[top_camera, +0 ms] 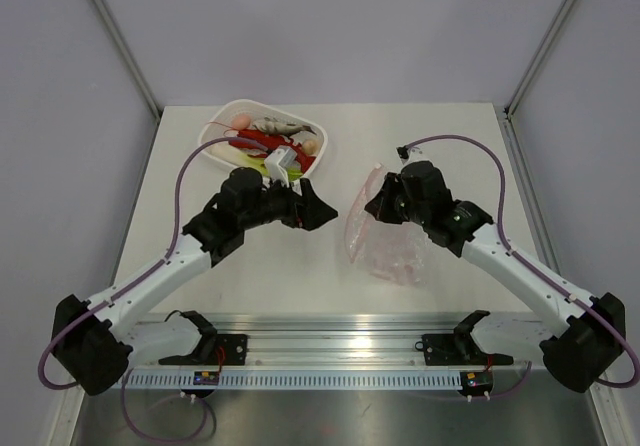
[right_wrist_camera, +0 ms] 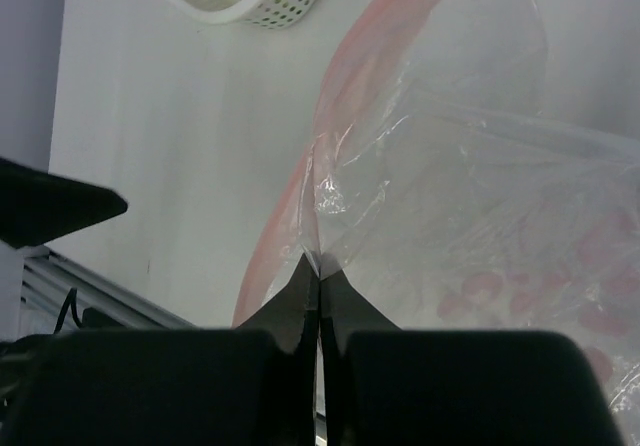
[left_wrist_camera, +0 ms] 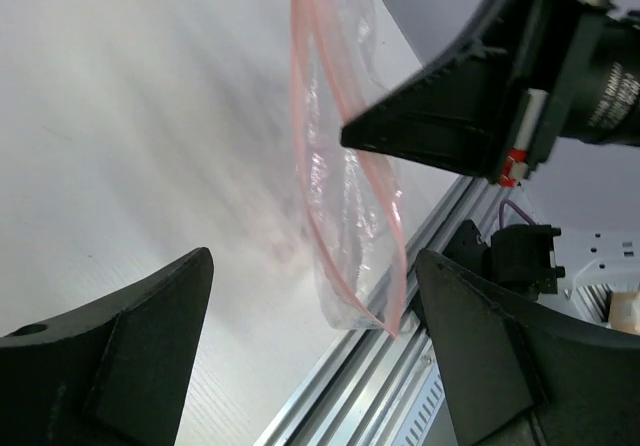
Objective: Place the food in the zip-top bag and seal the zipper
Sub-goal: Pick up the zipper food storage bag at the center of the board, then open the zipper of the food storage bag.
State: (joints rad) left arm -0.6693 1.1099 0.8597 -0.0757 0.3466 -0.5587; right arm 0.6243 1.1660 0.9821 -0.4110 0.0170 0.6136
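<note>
The zip-top bag [top_camera: 393, 249] sits on the right half of the white worktop [top_camera: 270, 276], in front of the right arm and well apart from the food. The right fingers [right_wrist_camera: 290, 311] are pressed tightly together, pinching the bag's crinkled clear film at its left edge, just beside the zipper [left_wrist_camera: 300, 116]. In the left wrist view the zipper's two pink strips run apart from each other and meet again at the bag's lower end, so the mouth stands parted. Faint pink marks show on the film in the right wrist view.

The left fingers [left_wrist_camera: 120, 351] stand wide apart and hold nothing. They hang over bare worktop between the basket and the bag, pointing toward the bag's mouth.

The food lies in the white perforated basket [top_camera: 214, 132] at the far left of the worktop. A red lobster [top_camera: 266, 144] sits in the middle, with a grey fish [top_camera: 280, 125] behind it. A green leafy vegetable [top_camera: 260, 166] is at the near side, and peach round pieces [top_camera: 240, 120] lie along the rim.
</note>
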